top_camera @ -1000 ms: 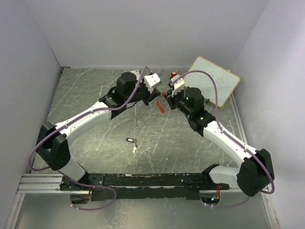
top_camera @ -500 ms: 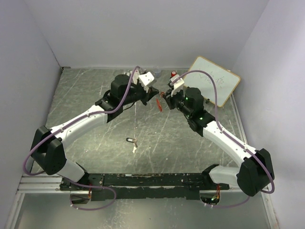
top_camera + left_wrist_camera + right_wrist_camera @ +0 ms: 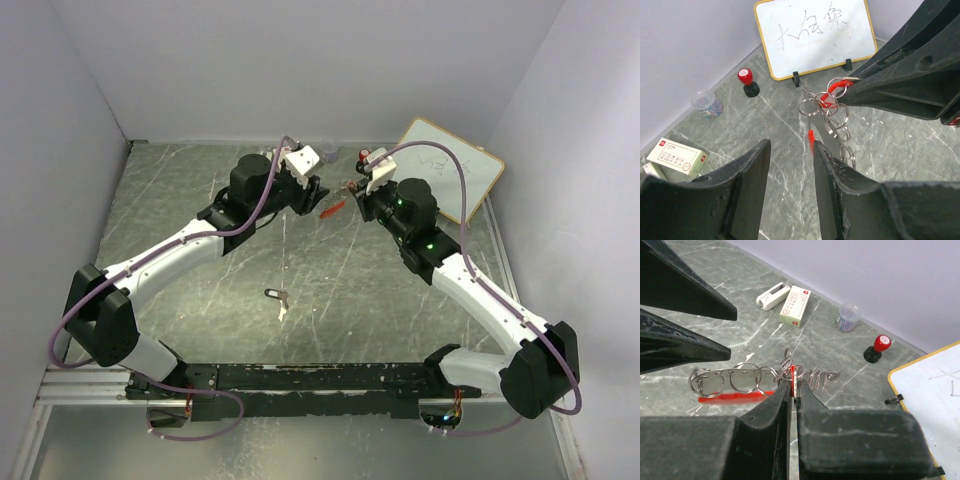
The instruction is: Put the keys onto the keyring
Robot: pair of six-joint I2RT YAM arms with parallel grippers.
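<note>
My right gripper [image 3: 794,386] is shut on a thin red part of the keyring [image 3: 755,380], holding it above the table. Its silver rings and long red strip [image 3: 735,396] stick out toward the left arm. In the top view the keyring [image 3: 333,209] hangs between the right gripper [image 3: 353,194] and the left gripper [image 3: 318,196]. My left gripper [image 3: 790,145] is open and empty. The keyring [image 3: 832,115] lies just beyond its right finger [image 3: 827,170]. A key with a black head [image 3: 272,294] lies on the table in the middle. No key with a red head can be told apart.
A small whiteboard [image 3: 450,168] leans at the back right, with a red-topped black stamp [image 3: 364,156] beside it. A jar of clips [image 3: 706,102], a staples box [image 3: 677,156] and a white stapler [image 3: 772,295] sit along the back wall. A white scrap [image 3: 283,312] lies by the black key.
My left gripper has opened and drawn back a little to the left. The keyring's red strip has swung up from hanging to nearly level. The right gripper stays shut.
</note>
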